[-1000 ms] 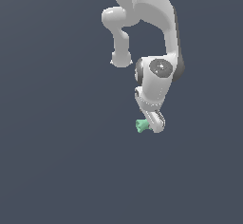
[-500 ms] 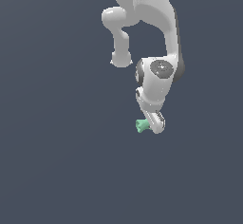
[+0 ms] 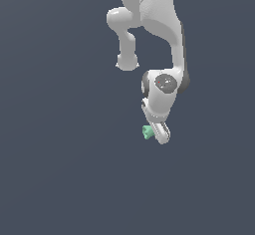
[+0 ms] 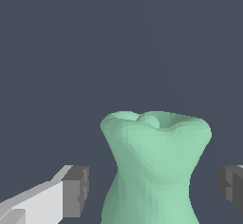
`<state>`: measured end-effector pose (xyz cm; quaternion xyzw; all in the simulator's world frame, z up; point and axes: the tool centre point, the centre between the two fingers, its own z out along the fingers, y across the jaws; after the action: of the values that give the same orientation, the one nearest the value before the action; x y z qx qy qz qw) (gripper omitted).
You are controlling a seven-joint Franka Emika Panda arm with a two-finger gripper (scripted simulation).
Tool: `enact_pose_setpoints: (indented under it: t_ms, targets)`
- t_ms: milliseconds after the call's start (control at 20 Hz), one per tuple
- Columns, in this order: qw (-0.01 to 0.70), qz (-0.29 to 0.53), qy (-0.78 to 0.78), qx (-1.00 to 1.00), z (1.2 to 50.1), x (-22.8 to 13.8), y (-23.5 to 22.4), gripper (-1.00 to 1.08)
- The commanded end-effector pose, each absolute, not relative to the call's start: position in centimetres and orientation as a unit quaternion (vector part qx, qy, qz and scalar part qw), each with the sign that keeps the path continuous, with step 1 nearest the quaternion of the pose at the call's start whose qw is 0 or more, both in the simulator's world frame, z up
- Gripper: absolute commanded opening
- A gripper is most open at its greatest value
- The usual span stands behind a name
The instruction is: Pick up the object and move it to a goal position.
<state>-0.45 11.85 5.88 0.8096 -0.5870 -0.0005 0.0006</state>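
The object [image 4: 154, 166] is a mint-green spool-shaped lump with flared ends and a narrow waist. In the wrist view it stands between my two fingers. My gripper [image 4: 153, 190] is open around it, and a gap shows between each dark pad [image 4: 76, 192] and the object's waist. In the exterior view the object [image 3: 146, 131] is a tiny green lump at the tip of my gripper [image 3: 155, 132], sticking out toward the exterior view's left. The white arm [image 3: 164, 87] hangs down from above.
A plain dark grey-blue surface [image 3: 60, 169] fills the background in both views. No other objects show.
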Motion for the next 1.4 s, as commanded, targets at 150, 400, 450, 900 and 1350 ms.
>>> enact_pose_setpoints:
  t_ms: [150,400,450,900,1350]
  targets:
    - [0.0,0.0,-0.587,0.809,5.3,-0.3,11.9,-1.0]
    - [0.0,0.0,-0.587,0.809,5.3,-0.3,11.9,-1.0]
    - [0.0,0.0,-0.587,0.809,5.3,-0.3,11.9,-1.0]
    - [0.0,0.0,-0.587,0.809,5.4,-0.6,11.1,-1.0]
    - [0.0,0.0,-0.587,0.809,5.9,-2.4,4.8,-1.0]
